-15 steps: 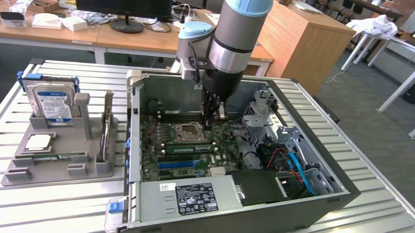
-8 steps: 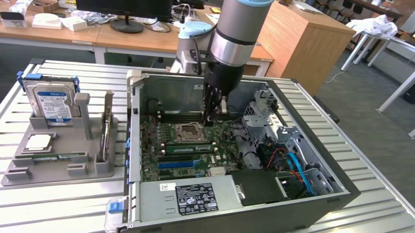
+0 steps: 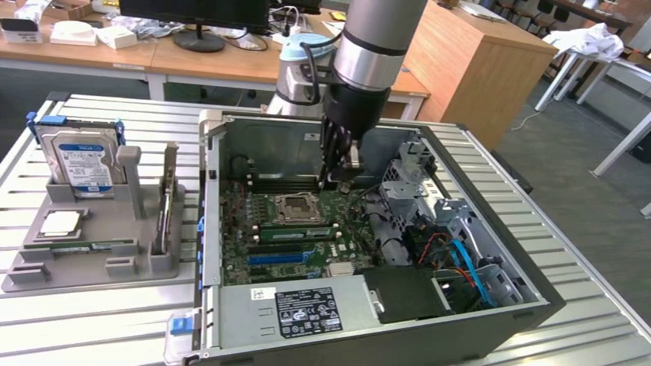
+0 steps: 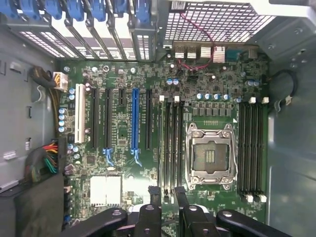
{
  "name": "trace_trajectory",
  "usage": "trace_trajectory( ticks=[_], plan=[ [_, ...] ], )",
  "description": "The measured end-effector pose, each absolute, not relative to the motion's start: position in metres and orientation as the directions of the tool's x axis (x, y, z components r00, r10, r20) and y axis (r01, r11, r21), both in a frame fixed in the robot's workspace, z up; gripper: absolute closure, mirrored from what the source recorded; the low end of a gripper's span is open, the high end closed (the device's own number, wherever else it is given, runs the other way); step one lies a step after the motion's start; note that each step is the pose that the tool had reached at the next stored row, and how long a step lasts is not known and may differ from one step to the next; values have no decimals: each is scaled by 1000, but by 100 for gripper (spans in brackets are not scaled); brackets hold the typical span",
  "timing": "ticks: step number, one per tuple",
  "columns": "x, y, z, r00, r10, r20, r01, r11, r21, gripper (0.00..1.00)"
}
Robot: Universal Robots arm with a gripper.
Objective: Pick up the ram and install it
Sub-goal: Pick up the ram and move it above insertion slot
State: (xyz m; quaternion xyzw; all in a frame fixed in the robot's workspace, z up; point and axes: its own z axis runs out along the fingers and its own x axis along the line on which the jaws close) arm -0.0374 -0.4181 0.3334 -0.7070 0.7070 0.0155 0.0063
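The ram [image 3: 166,200] is a thin green stick standing on edge in a slot of the grey holder [image 3: 91,263], left of the computer case in the exterior view. My gripper [image 3: 342,181] hangs inside the open case [image 3: 212,229], over the motherboard [image 3: 295,244] and well apart from the ram. In the wrist view the gripper [image 4: 167,195] is open, with bare board showing between its two dark fingers [image 4: 154,197]. Below it lie the black memory slots [image 4: 173,143] beside the silver processor socket [image 4: 211,155], with more slots [image 4: 252,148] on the socket's other side.
A hard drive [image 3: 81,160] with a blue-white label and a square silver chip [image 3: 59,223] also sit in the holder. Inside the case are a power supply [image 3: 295,309], cables [image 3: 458,259] and a drive cage [image 3: 422,171]. Everything rests on a slatted metal table [image 3: 102,320].
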Motion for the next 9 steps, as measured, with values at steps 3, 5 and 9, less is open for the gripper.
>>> trace_trajectory(
  ticks=[3,5,9],
  plan=[
    [-37,-418,339,0,-1000,-31,-1000,0,14,75],
    [-37,-418,343,0,-1000,-31,-1000,0,14,75],
    [-37,-418,350,0,-1000,-31,-1000,0,15,75]
  ],
)
